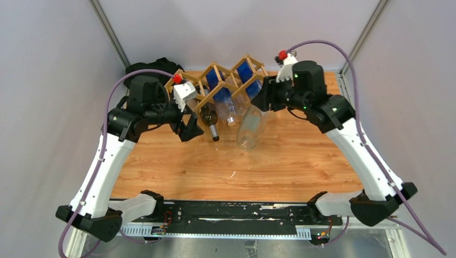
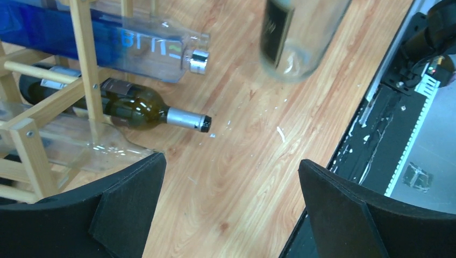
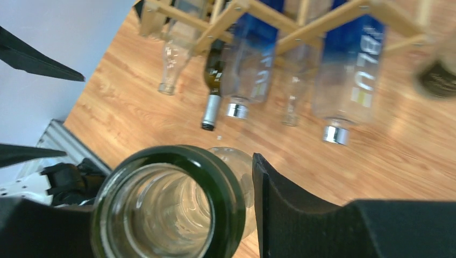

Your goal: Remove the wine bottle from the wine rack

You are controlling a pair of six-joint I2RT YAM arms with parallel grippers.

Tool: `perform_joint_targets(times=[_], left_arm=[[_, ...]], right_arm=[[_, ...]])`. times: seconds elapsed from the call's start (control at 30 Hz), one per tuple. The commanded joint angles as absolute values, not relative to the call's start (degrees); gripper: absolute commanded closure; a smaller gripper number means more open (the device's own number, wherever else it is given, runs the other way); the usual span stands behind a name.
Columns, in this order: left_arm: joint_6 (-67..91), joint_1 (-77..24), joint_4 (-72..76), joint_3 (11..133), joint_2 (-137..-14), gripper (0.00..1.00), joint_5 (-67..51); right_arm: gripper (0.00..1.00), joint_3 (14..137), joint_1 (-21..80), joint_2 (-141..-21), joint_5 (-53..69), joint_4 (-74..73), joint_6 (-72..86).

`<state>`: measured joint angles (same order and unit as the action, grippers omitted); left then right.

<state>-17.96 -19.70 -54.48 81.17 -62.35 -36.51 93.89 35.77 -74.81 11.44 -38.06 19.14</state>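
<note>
The light wooden wine rack (image 1: 220,80) stands at the back of the table with several bottles in its cells. My right gripper (image 1: 267,99) is shut on the neck of a clear wine bottle (image 1: 251,126), which hangs tilted in front of the rack, base toward the table. In the right wrist view I look straight into its green-rimmed mouth (image 3: 166,207) between my fingers (image 3: 301,215); the rack (image 3: 258,16) lies beyond. My left gripper (image 1: 188,126) is open and empty beside the rack's left end; its fingers (image 2: 129,209) frame bare table. The held bottle (image 2: 301,32) shows at the top.
A dark green bottle (image 2: 145,105) and a blue-and-clear bottle (image 2: 107,37) lie in the rack (image 2: 86,64), necks pointing out over the table. One more blue bottle sits in another cell. A black rail (image 1: 231,212) runs along the table's near edge.
</note>
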Motion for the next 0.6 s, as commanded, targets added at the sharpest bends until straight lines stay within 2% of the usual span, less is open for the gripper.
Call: perform_joint_targets(times=[0.0, 0.13, 0.33, 0.57], left_arm=[[-20.09, -19.02, -62.56, 86.92, -66.8, 0.0, -31.59], [-19.95, -17.58, -63.89, 88.99, -69.56, 0.0, -29.77], [-20.05, -16.43, -63.9, 90.56, -71.88, 0.0, -23.32], [-19.69, -15.83, -63.95, 91.38, -73.46, 0.0, -19.65]], right_arm=[[1.0, 94.3, 30.95, -68.43, 8.11, -39.01, 15.48], [1.0, 95.12, 25.71, -67.08, 6.37, -42.89, 13.26], [1.0, 95.39, 21.08, -66.96, -3.01, -45.41, 10.96], [1.0, 96.82, 15.81, -71.51, -10.22, -44.85, 10.04]])
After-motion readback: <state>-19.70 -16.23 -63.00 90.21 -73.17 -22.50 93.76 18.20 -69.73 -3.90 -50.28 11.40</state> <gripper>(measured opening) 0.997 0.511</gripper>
